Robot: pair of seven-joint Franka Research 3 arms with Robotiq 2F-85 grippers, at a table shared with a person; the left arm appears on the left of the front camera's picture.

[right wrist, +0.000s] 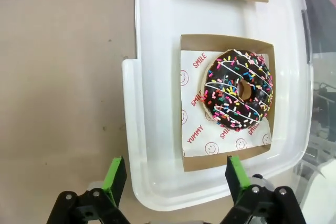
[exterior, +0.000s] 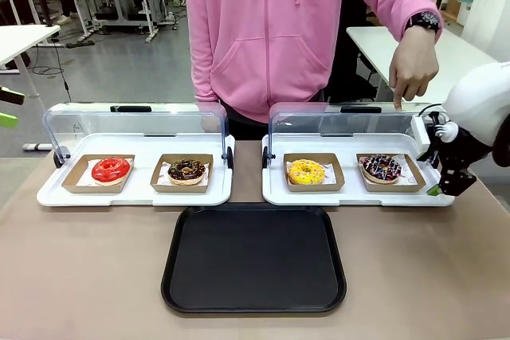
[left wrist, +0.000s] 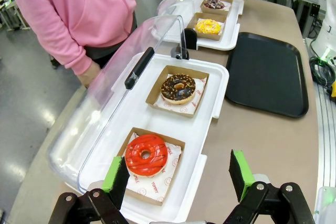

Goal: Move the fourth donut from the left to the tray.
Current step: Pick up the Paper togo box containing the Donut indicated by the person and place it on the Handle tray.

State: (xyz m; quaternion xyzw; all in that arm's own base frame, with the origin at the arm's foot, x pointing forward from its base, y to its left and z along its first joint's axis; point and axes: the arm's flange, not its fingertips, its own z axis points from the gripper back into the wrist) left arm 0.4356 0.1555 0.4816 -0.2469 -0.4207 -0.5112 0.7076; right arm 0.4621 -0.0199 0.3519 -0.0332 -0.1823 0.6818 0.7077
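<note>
The fourth donut [exterior: 382,168], dark chocolate with white streaks and coloured sprinkles, sits in a brown cardboard holder at the right end of the right white display tray [exterior: 351,195]. From the right wrist the donut [right wrist: 239,90] lies ahead and to the right of my open right gripper [right wrist: 173,174], which hovers above the display tray's end rim. In the front view my right gripper [exterior: 445,187] hangs just right of the donut, empty. The black tray [exterior: 255,259] lies at the table's front centre. My left gripper [left wrist: 178,174] is open and empty near the red donut [left wrist: 146,155].
Both display trays have their clear lids [exterior: 135,125] raised at the back. A red donut [exterior: 110,170], a chocolate donut with golden sprinkles [exterior: 186,170] and a yellow donut [exterior: 306,171] sit in holders. The person's hand [exterior: 413,73] points down behind the right display.
</note>
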